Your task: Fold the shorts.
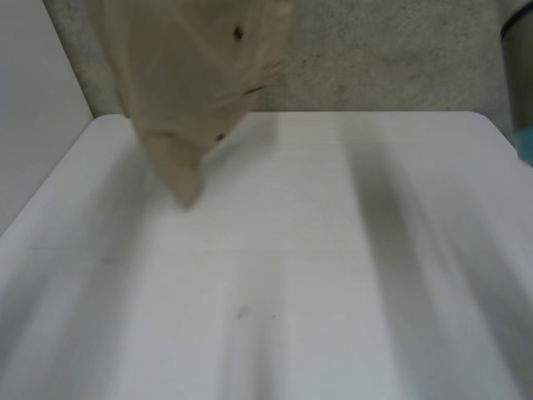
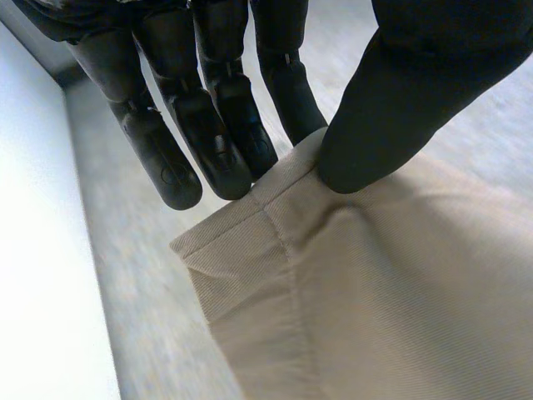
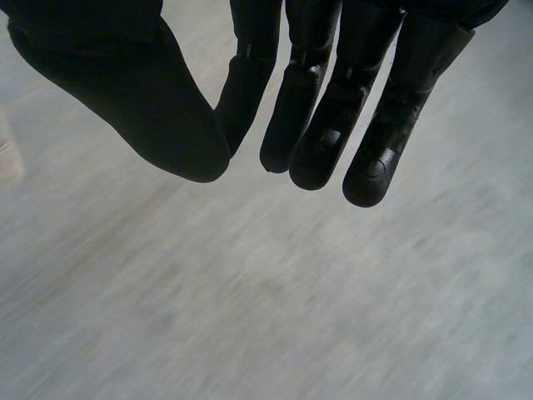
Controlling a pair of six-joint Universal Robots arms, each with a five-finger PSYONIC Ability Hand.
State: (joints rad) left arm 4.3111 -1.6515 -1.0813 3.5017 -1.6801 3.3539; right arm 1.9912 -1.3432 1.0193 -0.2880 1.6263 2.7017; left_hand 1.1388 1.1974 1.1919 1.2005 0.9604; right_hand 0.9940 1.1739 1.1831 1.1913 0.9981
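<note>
**Shorts hang from our left hand, above the table**

In the head view we find the beige shorts (image 1: 187, 83) in the upper left of the frame, hanging clear of the white table (image 1: 333, 267). The cloth comes down from the top edge of the frame and narrows to a single corner. That corner is its lowest part, and it points down over the far left of the table top. We note a few small dark spots (image 1: 238, 33) on the face turned toward us; what they are we cannot tell. A grey speckled wall (image 1: 375, 58) runs behind the table, across the upper part of the frame.

In the left wrist view our left hand (image 2: 441, 33) grasps the shorts at a stitched edge, close to a corner. The thumb (image 2: 375, 142) presses on the near face of the cloth. The fingers (image 2: 216, 142) stand straight on the other side with their tips at the edge, one of them tucked behind it, so the cloth is pinched between thumb and fingers. A seam (image 2: 279, 233) runs from the fingertips across the band, and the fabric falls away from the hand in soft folds.

In the right wrist view our right hand (image 3: 333, 92) is nearly closed. Its fingers are straight and close together, its thumb sits a little apart, and nothing lies between them. Beyond the fingertips we see a pale grey surface.
</note>
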